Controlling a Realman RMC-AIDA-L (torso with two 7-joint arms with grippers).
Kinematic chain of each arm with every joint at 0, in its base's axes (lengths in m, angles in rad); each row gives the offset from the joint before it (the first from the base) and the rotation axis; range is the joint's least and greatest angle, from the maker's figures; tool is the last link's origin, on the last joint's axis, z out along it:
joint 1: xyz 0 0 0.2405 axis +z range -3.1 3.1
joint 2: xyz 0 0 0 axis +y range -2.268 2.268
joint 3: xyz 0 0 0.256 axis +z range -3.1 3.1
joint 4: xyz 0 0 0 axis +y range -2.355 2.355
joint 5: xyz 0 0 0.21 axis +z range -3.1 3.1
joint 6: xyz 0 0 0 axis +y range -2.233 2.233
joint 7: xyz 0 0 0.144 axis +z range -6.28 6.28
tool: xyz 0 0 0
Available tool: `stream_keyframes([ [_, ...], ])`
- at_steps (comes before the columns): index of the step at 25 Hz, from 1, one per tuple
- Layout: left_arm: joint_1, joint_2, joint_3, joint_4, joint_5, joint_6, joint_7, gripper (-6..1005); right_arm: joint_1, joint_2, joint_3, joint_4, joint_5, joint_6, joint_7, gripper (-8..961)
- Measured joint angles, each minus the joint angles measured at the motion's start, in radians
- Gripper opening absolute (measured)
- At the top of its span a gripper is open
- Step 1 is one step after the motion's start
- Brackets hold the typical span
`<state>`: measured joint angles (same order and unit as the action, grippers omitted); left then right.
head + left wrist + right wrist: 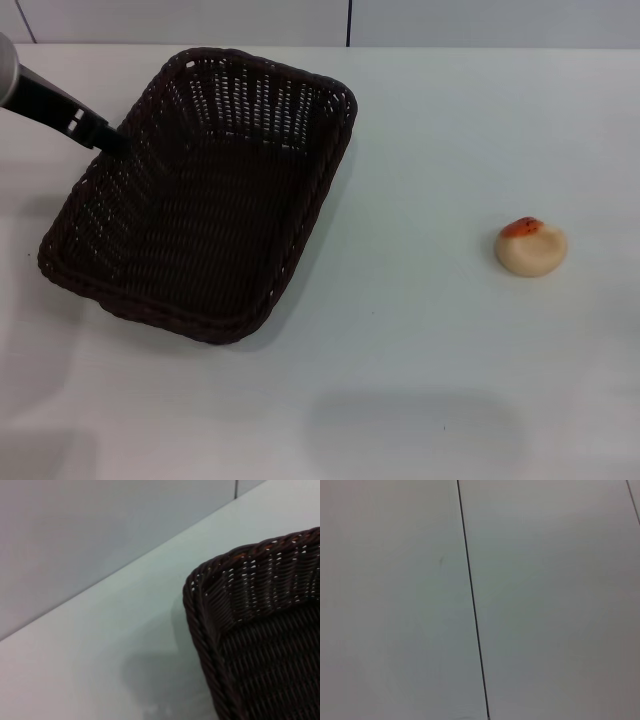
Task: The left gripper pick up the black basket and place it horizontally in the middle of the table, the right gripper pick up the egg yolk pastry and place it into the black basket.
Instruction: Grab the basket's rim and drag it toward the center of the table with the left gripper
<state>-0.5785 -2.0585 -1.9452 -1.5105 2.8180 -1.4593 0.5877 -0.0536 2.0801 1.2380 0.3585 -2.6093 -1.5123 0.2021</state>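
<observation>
My left gripper [112,138] comes in from the upper left of the head frame, its tip down at the left rim of the basket [200,240]. The tip merges with the dark weave there; it is spread, not closed on the rim, but I cannot tell whether it touches at all.

Basket sits in the left half of the head frame on the table [420,380], skewed, long axis running from lower left to upper right. Nothing lies in it; only the woven floor and sloped walls show.

Left wrist view: one corner of the basket [260,645] fills the lower right, braided rim and inner wall visible, white table [110,645] beside it, grey wall beyond.

Pastry [531,246] rests on the table at the right of the head frame, well apart from the basket, orange-red patch at its upper left.

Right gripper is not seen anywhere; its wrist view shows only pale panels with a dark seam [472,605].
</observation>
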Motion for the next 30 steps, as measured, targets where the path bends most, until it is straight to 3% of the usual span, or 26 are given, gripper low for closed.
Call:
stream_keyframes([
  [7, -0.009, -0.003, 0.007, 0.033, -0.004, -0.004, -0.010, 792, 0.001, 0.000, 0.000, -0.001, 0.000, -0.002, 0.000, 738],
  [15, -0.056, -0.003, 0.016, 0.157, -0.005, 0.026, -0.011, 793, 0.009, 0.001, -0.003, -0.001, 0.000, -0.003, 0.000, 739],
  [30, -0.108, -0.002, 0.042, 0.261, 0.009, 0.038, -0.003, 645, 0.010, 0.000, -0.017, 0.000, 0.000, -0.003, -0.002, 739],
])
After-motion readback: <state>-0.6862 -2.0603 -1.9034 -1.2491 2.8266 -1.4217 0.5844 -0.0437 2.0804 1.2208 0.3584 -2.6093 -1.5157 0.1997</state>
